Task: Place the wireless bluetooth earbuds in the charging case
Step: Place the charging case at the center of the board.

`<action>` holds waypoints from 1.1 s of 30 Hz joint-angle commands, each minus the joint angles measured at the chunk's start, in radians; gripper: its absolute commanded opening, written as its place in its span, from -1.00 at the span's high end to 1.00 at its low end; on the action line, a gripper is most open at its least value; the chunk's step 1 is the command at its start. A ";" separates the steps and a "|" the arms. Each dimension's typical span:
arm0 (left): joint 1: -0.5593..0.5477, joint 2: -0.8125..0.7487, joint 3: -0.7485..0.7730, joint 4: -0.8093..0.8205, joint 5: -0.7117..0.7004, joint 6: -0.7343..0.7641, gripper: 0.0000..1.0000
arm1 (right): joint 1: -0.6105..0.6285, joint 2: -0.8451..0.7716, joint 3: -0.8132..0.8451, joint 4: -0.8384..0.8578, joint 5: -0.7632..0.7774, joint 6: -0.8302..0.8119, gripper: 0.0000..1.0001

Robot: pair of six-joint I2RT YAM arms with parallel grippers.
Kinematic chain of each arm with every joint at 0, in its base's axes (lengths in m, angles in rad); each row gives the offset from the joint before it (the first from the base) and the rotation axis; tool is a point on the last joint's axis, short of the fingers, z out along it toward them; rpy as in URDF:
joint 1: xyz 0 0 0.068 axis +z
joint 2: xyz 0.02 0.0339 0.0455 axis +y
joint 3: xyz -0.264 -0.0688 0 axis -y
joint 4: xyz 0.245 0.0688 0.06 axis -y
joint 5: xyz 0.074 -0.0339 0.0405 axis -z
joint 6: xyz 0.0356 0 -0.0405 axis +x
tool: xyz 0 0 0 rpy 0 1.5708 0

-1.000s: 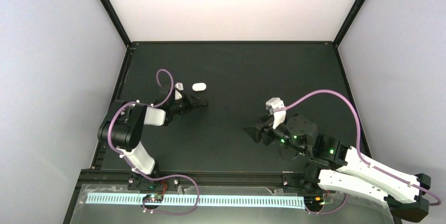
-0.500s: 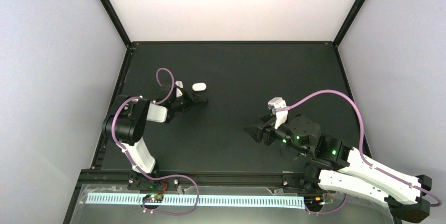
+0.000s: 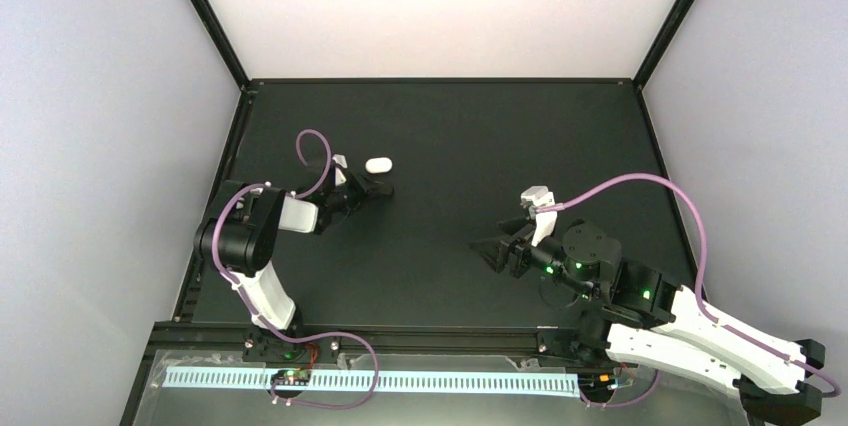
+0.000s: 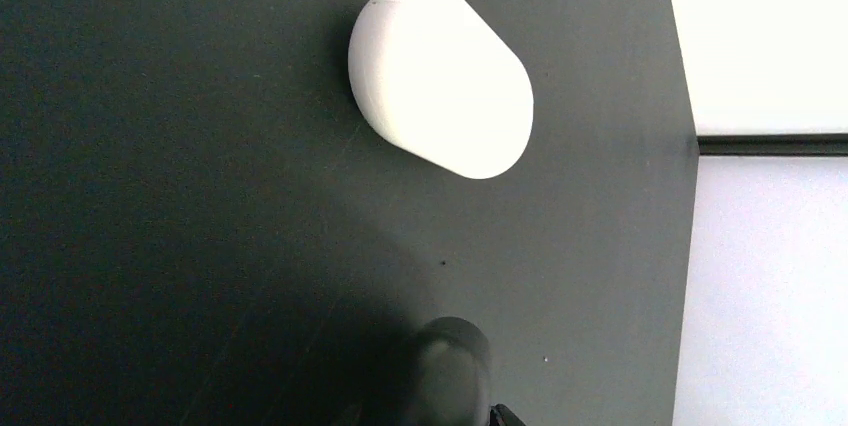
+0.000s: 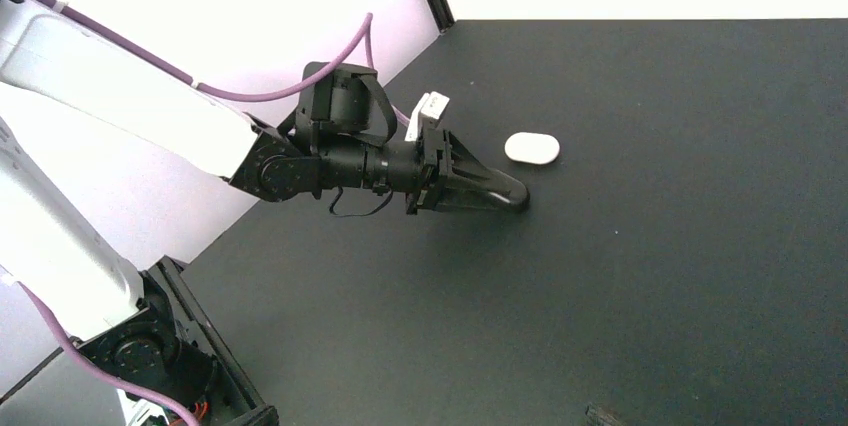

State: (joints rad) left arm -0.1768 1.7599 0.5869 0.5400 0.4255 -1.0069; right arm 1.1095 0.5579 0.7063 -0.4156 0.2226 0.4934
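Charging case (image 3: 377, 164), white and shut, lies on your counter (image 3: 450, 126); you cannot tell what is inside. It sits just beside your left tool (image 3: 383, 189), whose grip you cannot tell. Your right tool (image 3: 483, 249) is spread wide, empty, well apart.

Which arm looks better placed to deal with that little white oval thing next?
Left. The left gripper sits right beside the white case, while the right gripper hangs far off across the table.
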 commanded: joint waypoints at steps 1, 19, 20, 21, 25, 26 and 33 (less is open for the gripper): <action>0.008 -0.007 -0.001 -0.073 -0.043 0.036 0.36 | 0.003 -0.008 0.008 -0.018 0.016 0.015 -0.58; 0.008 -0.078 -0.024 -0.157 -0.075 0.098 0.04 | 0.003 -0.022 0.001 -0.029 0.018 0.027 -0.58; 0.008 -0.082 -0.026 -0.160 -0.078 0.100 0.02 | 0.003 -0.024 0.000 -0.029 0.016 0.028 -0.58; 0.008 -0.084 -0.027 -0.164 -0.082 0.105 -0.01 | 0.003 -0.025 -0.001 -0.029 0.017 0.028 -0.58; 0.007 -0.099 -0.030 -0.187 -0.096 0.120 -0.09 | 0.002 -0.031 -0.006 -0.032 0.016 0.031 -0.58; 0.006 -0.103 -0.029 -0.197 -0.100 0.128 -0.11 | 0.003 -0.031 -0.007 -0.032 0.017 0.032 -0.58; 0.002 -0.156 -0.003 -0.317 -0.171 0.184 -0.18 | 0.003 -0.035 -0.011 -0.032 0.017 0.031 -0.58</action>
State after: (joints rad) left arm -0.1768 1.6348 0.5789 0.3691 0.3408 -0.8825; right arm 1.1095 0.5335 0.7059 -0.4500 0.2260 0.5163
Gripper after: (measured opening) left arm 0.578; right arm 0.789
